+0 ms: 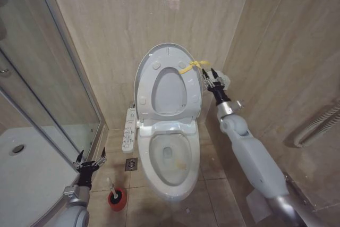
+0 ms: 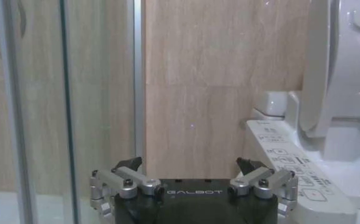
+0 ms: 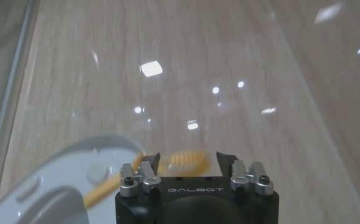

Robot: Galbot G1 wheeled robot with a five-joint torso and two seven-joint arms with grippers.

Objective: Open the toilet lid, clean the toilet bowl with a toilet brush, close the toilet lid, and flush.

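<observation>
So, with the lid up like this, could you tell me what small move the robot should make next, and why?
Probably draw the right tool back off the yellow ribbon. The toilet lid stands upright against the wall and the toilet bowl is exposed, so opening looks done. The toilet brush sits in its red holder near the open left tool, which could then reach it.

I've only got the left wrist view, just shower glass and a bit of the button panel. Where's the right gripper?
Observer: The right gripper is up at the raised toilet lid, jaws open at the yellow ribbon on its rim.
Operator: And the toilet brush?
Observer: The toilet brush stands in its red holder on the floor, left of the toilet bowl.
Operator: Is my gripper on it?
Observer: No. The left gripper is open, apart from the brush, to its left.
</observation>
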